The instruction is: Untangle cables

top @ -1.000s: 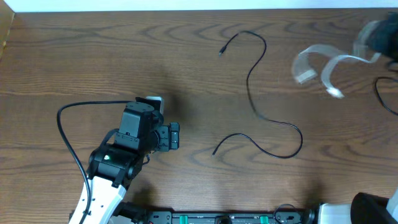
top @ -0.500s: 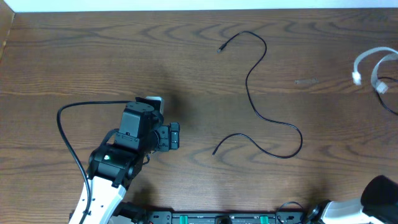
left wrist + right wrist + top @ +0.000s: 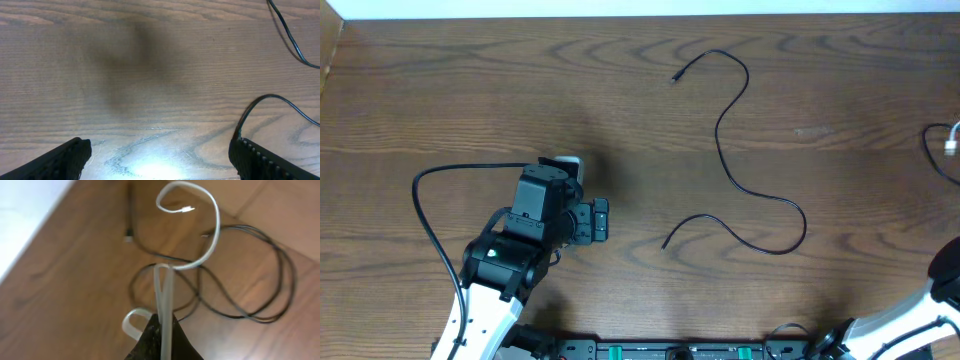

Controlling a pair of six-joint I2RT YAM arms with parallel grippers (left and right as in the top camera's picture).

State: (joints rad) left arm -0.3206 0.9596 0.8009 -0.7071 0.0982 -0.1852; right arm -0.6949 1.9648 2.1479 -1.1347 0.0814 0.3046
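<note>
**One cable free, a knot left under the right arm**

Counts the lone black cable [image 3: 720, 135] as sorted. Laid out by itself on the desk [image 3: 470, 100] in a loose S, ahead of the left pincer [image 3: 160, 159] and off to its right, touching no other cord. Finds that pincer spread wide and holding nothing, hovering well above bare wood, with the cord's near end just in front of its right-hand finger.

Finds the right pincer [image 3: 163, 339] closed on the white cable [image 3: 218, 222]. Runs straight out ahead from the fingertips, then curls into an open hook ending in a small plug [image 3: 188, 210]. Appears raised above the desk, though hard to judge how high.

Below and ahead of this pincer, shows the black cables [image 3: 291, 275] heaped in overlapping loops. Cannot tell whether the white cord merely passes over the heap or threads through it.

Judged from this, perhaps a first part done. Left to do: getting the white cable clear and set down apart, then drawing the looped black ones away from each other.
</note>
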